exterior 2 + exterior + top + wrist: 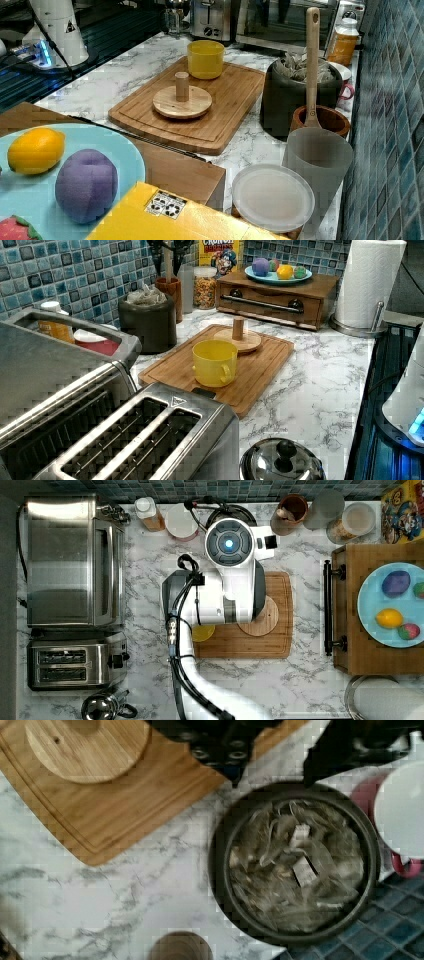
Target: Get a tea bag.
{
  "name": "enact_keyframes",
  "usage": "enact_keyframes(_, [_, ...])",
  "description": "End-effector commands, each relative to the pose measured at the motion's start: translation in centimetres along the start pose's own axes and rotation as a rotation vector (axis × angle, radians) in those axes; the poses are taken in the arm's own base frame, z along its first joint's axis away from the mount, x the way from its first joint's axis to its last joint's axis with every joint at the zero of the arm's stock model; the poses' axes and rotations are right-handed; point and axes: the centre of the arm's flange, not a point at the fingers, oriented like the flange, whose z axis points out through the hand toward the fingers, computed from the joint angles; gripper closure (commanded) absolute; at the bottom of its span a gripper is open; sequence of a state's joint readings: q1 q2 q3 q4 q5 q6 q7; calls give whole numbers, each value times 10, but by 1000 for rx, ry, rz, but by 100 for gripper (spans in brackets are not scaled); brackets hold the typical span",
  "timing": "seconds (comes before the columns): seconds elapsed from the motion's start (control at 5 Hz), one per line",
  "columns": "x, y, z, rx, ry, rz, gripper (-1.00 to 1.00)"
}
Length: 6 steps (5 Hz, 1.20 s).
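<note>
A round dark container (220, 865) holds a heap of pale tea bags (295, 865) with small paper tags. My gripper (272, 770) hangs above the container's rim, near the wooden board's corner; its two dark fingers (235, 755) stand apart with nothing between them. The same container (150, 322) stands by the tiled wall with tea bags (145, 294) piled over its top, and it appears again (295, 97) behind the board. In the top view my white arm (230, 575) covers most of the container (237, 511).
A wooden cutting board (260, 365) carries a yellow mug (215, 362) and a round wooden stand (239, 337). A red mug with a white lid (405, 810) and a wooden utensil pot (320, 117) flank the container. Toaster (75, 660) and oven (75, 560) stand at the top view's left.
</note>
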<state>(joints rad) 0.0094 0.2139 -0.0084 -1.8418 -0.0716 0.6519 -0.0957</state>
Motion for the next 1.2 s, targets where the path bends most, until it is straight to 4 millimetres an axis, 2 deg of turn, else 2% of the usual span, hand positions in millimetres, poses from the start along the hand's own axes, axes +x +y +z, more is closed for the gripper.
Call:
enact_keyframes(0.2, [50, -38, -76, 93, 189, -29, -100])
enact_keyframes(0.6, [63, -52, -71, 111, 252, -4, -100])
enact_keyframes(1.0, [72, -72, -51, 49, 206, -34, -100])
enact_keyframes(1.2, [75, -76, -39, 5, 183, -24, -100])
